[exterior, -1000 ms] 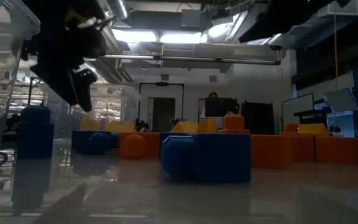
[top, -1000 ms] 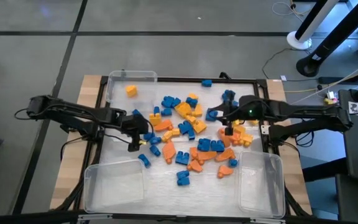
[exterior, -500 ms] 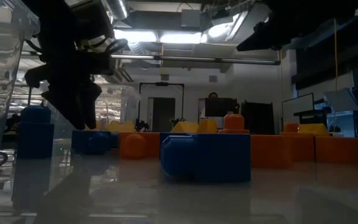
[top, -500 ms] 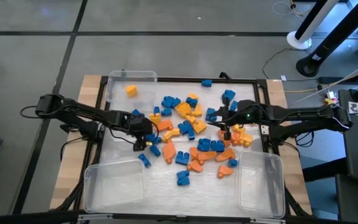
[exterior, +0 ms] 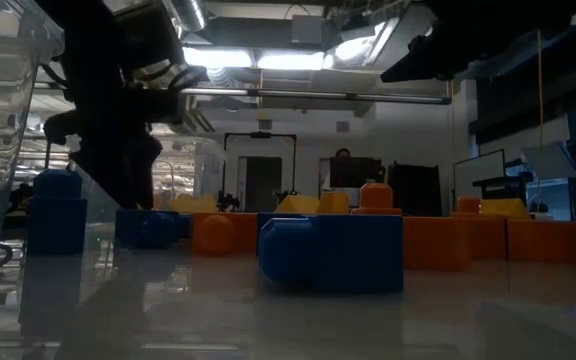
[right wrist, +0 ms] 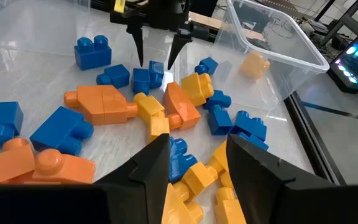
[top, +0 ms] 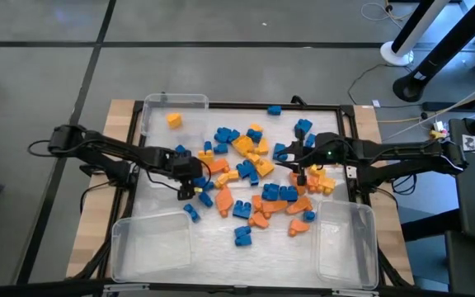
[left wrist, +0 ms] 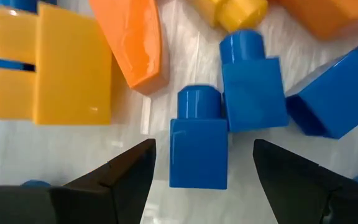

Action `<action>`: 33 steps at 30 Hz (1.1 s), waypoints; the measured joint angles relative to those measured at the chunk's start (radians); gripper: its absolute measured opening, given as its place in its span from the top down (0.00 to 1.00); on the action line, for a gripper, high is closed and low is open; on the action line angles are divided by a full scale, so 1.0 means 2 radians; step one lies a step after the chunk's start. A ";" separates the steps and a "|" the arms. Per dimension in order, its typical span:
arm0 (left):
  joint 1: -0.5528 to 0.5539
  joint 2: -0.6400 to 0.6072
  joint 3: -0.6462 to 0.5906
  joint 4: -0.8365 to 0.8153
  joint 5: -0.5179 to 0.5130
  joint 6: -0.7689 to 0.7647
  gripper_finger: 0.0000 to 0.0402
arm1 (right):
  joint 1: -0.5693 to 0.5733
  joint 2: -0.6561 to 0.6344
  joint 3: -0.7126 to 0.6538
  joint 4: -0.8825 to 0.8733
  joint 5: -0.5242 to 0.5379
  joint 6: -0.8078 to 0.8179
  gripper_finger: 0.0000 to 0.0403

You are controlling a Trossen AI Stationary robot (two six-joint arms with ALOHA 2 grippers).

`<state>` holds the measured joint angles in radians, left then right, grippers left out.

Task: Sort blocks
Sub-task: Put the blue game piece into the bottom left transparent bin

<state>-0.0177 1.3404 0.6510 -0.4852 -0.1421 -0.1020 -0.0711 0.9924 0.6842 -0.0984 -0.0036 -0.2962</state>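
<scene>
The left pincer (left wrist: 197, 163) stands spread astride a small blue one-stud plastic brick (left wrist: 197, 149): light, rigid, slick; pinch its flat sides.

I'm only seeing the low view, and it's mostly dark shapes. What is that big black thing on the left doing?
Observer: That's the left gripper. Its open fingers straddle one small blue block lying on the table.
Operator: Has it grabbed it?
Observer: Not yet. The left wrist view shows a gap on each side of the block.
Operator: And the other arm?
Observer: The right gripper is above the right side of the pile, open, with nothing between its fingers.
</scene>
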 joint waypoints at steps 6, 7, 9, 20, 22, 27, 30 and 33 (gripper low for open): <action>0.000 0.042 0.000 0.001 0.000 0.000 0.35 | 0.000 0.000 0.000 0.000 0.000 -0.009 0.60; 0.000 0.048 0.000 0.002 0.000 0.000 0.35 | 0.000 0.000 0.000 0.000 0.000 -0.011 0.60; 0.000 0.056 0.000 0.003 0.001 -0.001 0.35 | 0.000 0.000 0.000 0.000 0.000 -0.013 0.60; 0.000 0.062 0.000 0.021 0.002 0.019 0.38 | 0.000 0.000 0.000 0.000 0.006 -0.013 0.60; 0.000 0.062 0.000 0.022 0.003 0.020 0.42 | 0.000 0.000 0.000 0.000 0.006 -0.013 0.60; -0.001 0.061 0.000 0.024 0.006 0.018 0.61 | 0.000 0.000 0.000 -0.003 0.006 -0.013 0.60; 0.000 0.058 0.000 0.022 0.003 0.016 0.71 | 0.000 0.000 0.000 -0.005 0.006 -0.013 0.60; 0.000 0.050 -0.001 0.009 -0.004 0.016 0.71 | 0.000 0.000 0.000 -0.009 0.007 -0.013 0.60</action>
<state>-0.0177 1.4413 0.6493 -0.4673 -0.1496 -0.0709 -0.0715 0.9928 0.6842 -0.1157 0.0096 -0.3225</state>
